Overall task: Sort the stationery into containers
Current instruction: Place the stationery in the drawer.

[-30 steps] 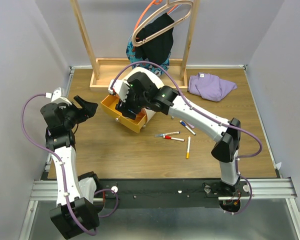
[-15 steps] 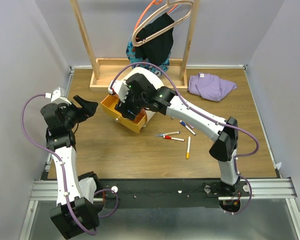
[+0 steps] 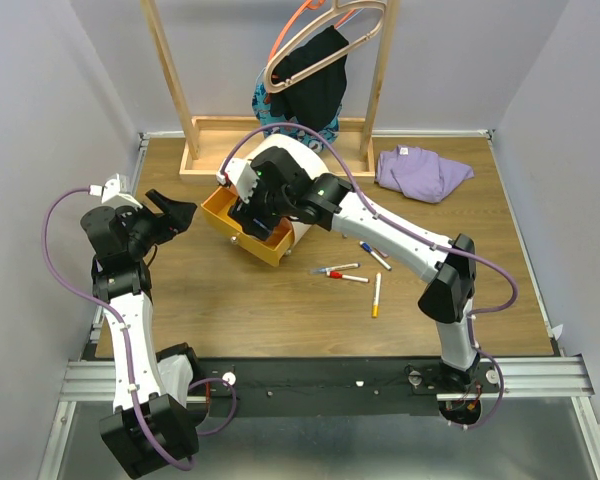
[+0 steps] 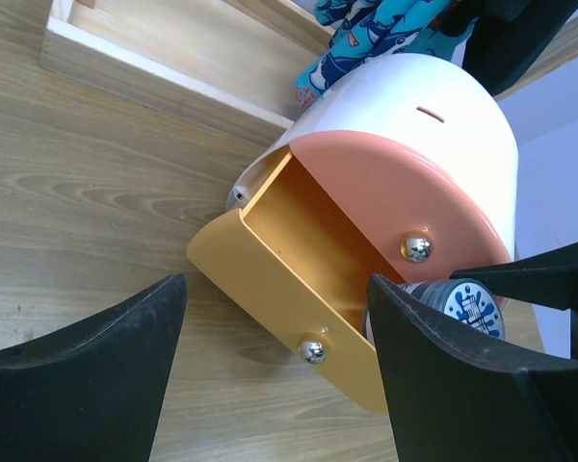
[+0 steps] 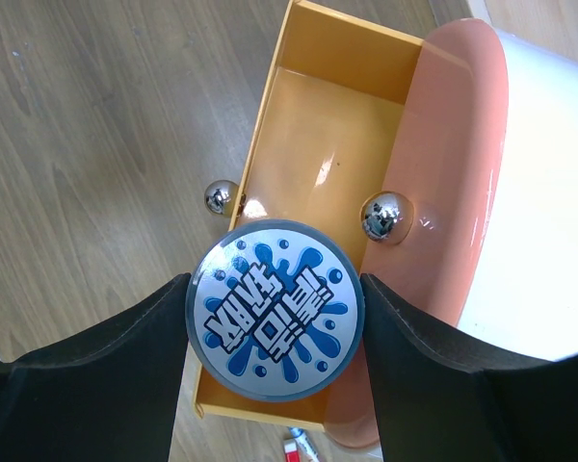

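Fingers (image 5: 96,366) of right gripper (image 5: 275,289) clamp blue-white tape roll (image 5: 275,313) from both sides, printed face toward wrist camera. Roll hangs over front end of pulled-out yellow drawer (image 5: 323,135), beside closed orange drawer (image 5: 458,183) of cream chest (image 5: 554,192). Left gripper (image 4: 276,284) spread wide, holding nothing, facing chest from left. Pens (image 3: 346,273) lie on table (image 3: 230,300) right of chest.

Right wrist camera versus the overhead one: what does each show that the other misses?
Only the right wrist view shows the blue-and-white printed face of the tape roll, pinched in the right claw above the floor of the yellow drawer. Only the overhead view shows the purple cloth, the wooden rack and the open left claw. Both show the pulled-out yellow drawer and the cream chest.
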You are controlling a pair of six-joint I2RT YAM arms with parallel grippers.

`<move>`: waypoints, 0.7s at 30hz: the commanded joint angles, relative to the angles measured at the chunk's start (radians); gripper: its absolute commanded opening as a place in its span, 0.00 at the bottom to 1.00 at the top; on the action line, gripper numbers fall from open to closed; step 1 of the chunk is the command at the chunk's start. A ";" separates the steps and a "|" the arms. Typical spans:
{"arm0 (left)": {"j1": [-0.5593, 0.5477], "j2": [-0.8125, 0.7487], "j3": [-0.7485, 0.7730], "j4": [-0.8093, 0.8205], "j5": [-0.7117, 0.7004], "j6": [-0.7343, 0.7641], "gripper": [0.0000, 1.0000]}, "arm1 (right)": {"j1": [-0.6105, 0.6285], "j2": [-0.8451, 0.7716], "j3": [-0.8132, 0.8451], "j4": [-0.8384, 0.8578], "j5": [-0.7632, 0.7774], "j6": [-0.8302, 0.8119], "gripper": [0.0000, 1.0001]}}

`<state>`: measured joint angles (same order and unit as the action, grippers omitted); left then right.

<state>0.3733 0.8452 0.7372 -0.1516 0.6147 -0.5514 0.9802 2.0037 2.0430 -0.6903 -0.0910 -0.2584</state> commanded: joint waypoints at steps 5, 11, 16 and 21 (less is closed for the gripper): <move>0.007 -0.009 -0.028 0.043 0.031 -0.024 0.84 | 0.000 0.003 -0.050 0.040 0.057 0.038 0.61; 0.009 -0.009 -0.036 0.057 0.036 -0.033 0.84 | 0.000 0.003 -0.105 0.040 0.086 0.028 0.60; 0.009 -0.009 -0.035 0.064 0.040 -0.038 0.84 | -0.002 0.001 -0.136 0.040 0.086 0.059 0.59; 0.009 -0.009 -0.036 0.070 0.042 -0.042 0.84 | 0.000 0.006 -0.124 0.048 0.122 0.090 0.69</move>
<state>0.3733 0.8452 0.7109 -0.1123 0.6323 -0.5842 0.9951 1.9812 1.9503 -0.5938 -0.0296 -0.2348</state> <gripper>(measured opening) 0.845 0.723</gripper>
